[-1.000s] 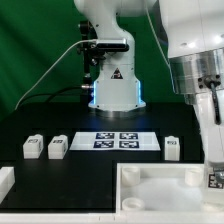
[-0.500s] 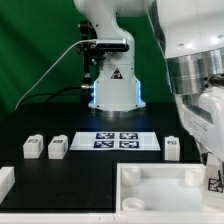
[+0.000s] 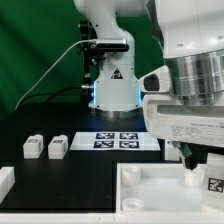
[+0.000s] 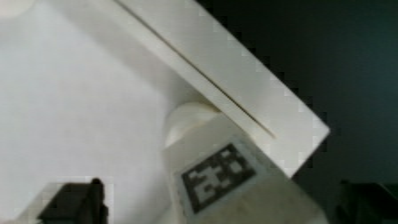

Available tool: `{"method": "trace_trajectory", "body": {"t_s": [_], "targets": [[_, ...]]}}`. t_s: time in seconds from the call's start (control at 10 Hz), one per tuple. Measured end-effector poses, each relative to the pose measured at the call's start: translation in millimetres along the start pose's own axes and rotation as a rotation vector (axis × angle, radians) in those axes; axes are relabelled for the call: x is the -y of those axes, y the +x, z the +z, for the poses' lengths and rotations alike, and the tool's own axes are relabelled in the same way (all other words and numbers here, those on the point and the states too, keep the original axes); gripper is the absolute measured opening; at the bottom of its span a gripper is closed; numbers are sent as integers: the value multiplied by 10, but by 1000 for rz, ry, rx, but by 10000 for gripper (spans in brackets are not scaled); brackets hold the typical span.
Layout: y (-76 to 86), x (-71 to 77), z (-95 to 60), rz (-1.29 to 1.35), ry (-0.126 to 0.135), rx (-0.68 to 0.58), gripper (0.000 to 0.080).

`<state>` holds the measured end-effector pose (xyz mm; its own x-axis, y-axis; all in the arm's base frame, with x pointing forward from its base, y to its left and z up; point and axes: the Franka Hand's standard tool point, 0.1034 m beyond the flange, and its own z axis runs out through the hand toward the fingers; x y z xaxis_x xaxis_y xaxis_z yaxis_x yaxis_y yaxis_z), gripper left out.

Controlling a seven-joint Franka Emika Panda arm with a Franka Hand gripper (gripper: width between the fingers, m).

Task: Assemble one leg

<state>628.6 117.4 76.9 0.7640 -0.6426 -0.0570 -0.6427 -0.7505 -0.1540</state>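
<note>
Turning in place since a second ago, the arm's wrist is now blocking the table's [image 3: 90, 168] right side. The hand [image 4: 217, 198] is hanging just above the leg [image 3: 213, 185], its fingers [image 4: 71, 203] standing apart on either side without touching it. The leg is sitting in the corner of the white tabletop piece [image 3: 150, 190], at the table's near edge, exterior view's right.

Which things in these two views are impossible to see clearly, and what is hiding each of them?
- Wrist view: the pincer shows only blurred dark fingertips, cut off by the picture's edge; open or shut is unclear.
- Exterior view: the pincer's fingertips hide part of the leg.
- Both views: whether the leg sits in the tabletop's hole is hidden.
</note>
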Motion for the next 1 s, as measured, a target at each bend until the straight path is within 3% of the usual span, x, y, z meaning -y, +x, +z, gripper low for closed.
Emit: {"method": "trace_trajectory", "body": {"t_s": [0.1,0.2,0.3,0.4,0.5,0.6,1.0], "targets": [[24,25,-1,-90,-10,-11,649],[16,25,5,-4,-1,-5,649],[18,22,7,-12,-2,-6,499],[11,28,8,67,0,-4,499],[-20,20,18,152,-5,6,360],[-55,20,27,253,-8,18,294],[-64,58,22,804,-3,19,293]]}}
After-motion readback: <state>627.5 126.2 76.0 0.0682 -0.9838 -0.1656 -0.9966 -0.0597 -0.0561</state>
